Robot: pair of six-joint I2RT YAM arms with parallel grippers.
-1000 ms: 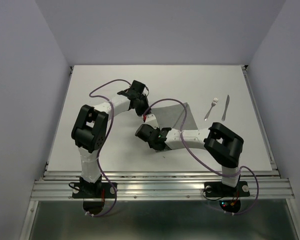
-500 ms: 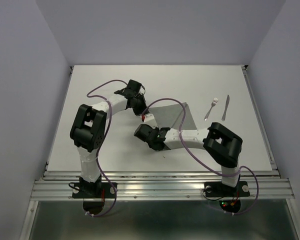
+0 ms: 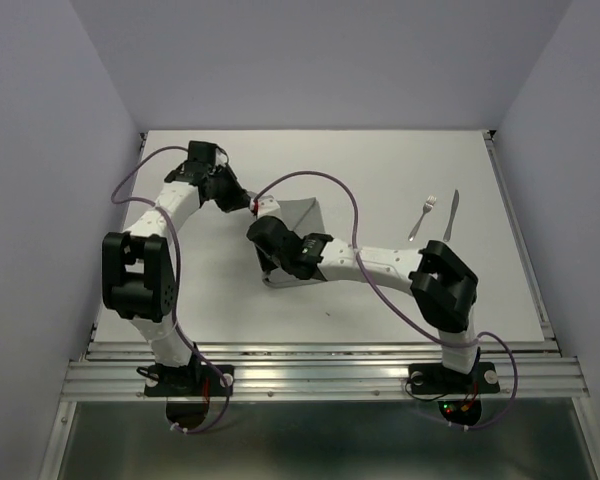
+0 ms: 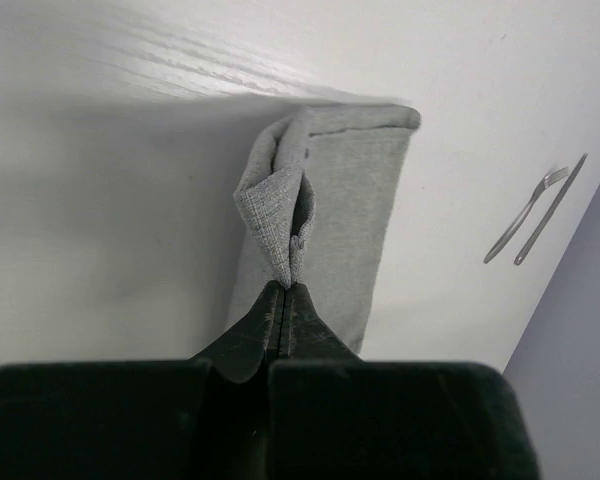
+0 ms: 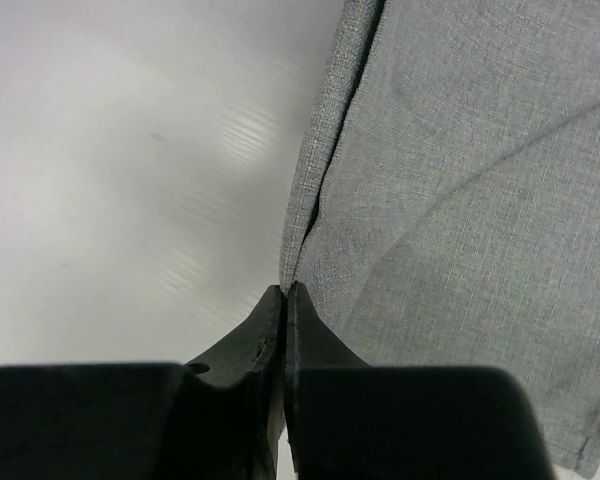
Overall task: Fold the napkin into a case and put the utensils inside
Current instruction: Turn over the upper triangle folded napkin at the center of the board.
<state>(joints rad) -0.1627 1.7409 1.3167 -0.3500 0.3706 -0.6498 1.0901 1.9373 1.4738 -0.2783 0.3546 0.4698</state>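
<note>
The grey napkin [image 3: 302,213] lies folded over itself near the table's middle, partly hidden under my right arm. My left gripper [image 3: 250,205] is shut on its far corner, and the pinched cloth stands up in a loop [image 4: 280,215] just beyond the fingertips [image 4: 285,287]. My right gripper [image 3: 268,262] is shut on the near left edge of the napkin [image 5: 460,200], pinching two layers at the fingertips [image 5: 285,290]. The silver fork [image 3: 423,218] and knife [image 3: 451,215] lie side by side to the right, apart from the cloth. The left wrist view also shows the fork [image 4: 525,215] and knife [image 4: 550,210].
The white table [image 3: 180,290] has raised rails along its left and right sides. Purple cables loop over both arms. Grey walls close in the table at the back and on both sides.
The right gripper has shut on the napkin's edge. Both arms have swung left, lifting the cloth's left edge and pulling the whole cloth along, so it now looks narrower and sits further left. Fork and knife have not moved.
</note>
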